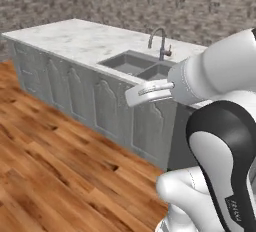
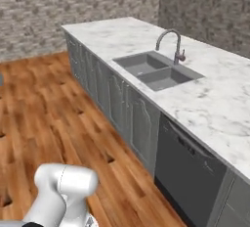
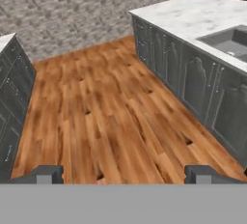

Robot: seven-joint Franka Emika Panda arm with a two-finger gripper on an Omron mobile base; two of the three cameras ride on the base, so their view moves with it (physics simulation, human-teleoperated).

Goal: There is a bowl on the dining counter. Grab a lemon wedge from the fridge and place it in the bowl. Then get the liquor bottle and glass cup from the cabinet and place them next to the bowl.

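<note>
My gripper (image 3: 124,175) is open, its two dark fingertips (image 3: 48,174) set wide apart with nothing between them. It looks down over bare wooden floor (image 3: 111,117). The bowl, the lemon wedge, the fridge, the liquor bottle and the glass cup are out of view. My white arm (image 1: 215,76) reaches leftward in front of the marble counter (image 1: 80,38).
The long marble counter (image 2: 215,99) carries a double sink (image 2: 156,72) and a curved faucet (image 2: 171,42), above grey panelled fronts (image 2: 122,108) and a dark dishwasher (image 2: 188,167). Another grey unit (image 3: 12,102) stands across the floor. A stone wall (image 2: 58,11) closes the back.
</note>
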